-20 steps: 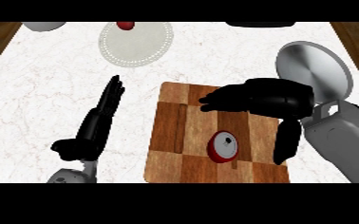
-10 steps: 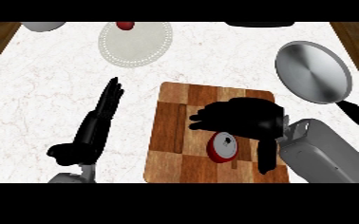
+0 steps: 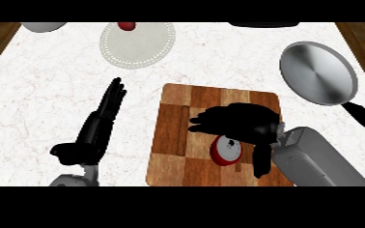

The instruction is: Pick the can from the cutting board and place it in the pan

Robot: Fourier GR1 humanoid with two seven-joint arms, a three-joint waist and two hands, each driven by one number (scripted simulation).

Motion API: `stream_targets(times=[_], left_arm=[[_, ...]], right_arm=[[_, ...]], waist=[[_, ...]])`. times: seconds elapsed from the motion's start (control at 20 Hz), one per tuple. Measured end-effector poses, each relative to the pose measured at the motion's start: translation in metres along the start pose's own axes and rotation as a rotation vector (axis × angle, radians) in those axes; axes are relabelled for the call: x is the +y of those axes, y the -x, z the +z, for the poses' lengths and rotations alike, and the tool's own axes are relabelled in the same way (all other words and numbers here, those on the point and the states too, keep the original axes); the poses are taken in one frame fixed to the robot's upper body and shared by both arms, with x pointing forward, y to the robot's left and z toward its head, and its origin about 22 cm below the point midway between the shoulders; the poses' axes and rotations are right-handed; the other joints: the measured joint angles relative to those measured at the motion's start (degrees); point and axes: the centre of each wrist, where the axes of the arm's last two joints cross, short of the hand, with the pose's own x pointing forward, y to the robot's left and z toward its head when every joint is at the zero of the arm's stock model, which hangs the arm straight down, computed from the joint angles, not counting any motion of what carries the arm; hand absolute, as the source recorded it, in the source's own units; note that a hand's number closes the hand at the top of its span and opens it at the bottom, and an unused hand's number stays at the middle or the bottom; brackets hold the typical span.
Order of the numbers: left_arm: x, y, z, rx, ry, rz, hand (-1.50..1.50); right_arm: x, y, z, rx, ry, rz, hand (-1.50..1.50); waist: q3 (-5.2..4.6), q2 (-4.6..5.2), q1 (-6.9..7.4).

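- Right hand (image 3: 239, 123) over red can (image 3: 227, 150) on cutting board (image 3: 182, 125), fingers straight, reaching past it, thumb down beside; grasp unclear.
- Left hand (image 3: 100, 125) flat, fingers straight, on counter.
- Pan (image 3: 317, 72) well apart, upper right.

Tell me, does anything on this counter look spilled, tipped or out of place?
Nothing stands out. The can stands upright on the cutting board under the right hand; the pan sits flat, and the left hand rests open on the counter.

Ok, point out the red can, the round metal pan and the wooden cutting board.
red can (image 3: 228, 149), head view, on its pale top.
round metal pan (image 3: 317, 72), head view, on its inner base.
wooden cutting board (image 3: 175, 125), head view, on its bare left part.
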Motion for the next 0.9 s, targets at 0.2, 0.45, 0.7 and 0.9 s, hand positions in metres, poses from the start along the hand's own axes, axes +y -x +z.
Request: stream_targets(times=[0.2, 0.45, 0.7, 0.9], left_arm=[[-0.003, -0.002, 0.005, -0.009, -0.003, 0.002, 0.0], [0.004, -0.001, 0.004, -0.01, 0.002, -0.009, 0.0], [0.004, -0.004, 0.006, -0.001, 0.003, -0.007, 0.0], [0.003, -0.003, 0.0, -0.005, 0.004, -0.006, 0.0]], right_arm=[[0.008, 0.01, -0.009, -0.002, 0.008, -0.025, -1.5], [0.014, 0.012, -0.023, 0.018, -0.01, -0.021, -1.5], [0.022, 0.018, -0.033, 0.036, -0.053, 0.013, 1.5], [0.024, 0.018, -0.038, 0.013, -0.08, 0.1, 1.5]], waist=[[0.0, 0.0, 0.09], [0.0, 0.01, 0.08], [-0.1, -0.15, 0.05], [-0.21, -0.33, 0.04]])
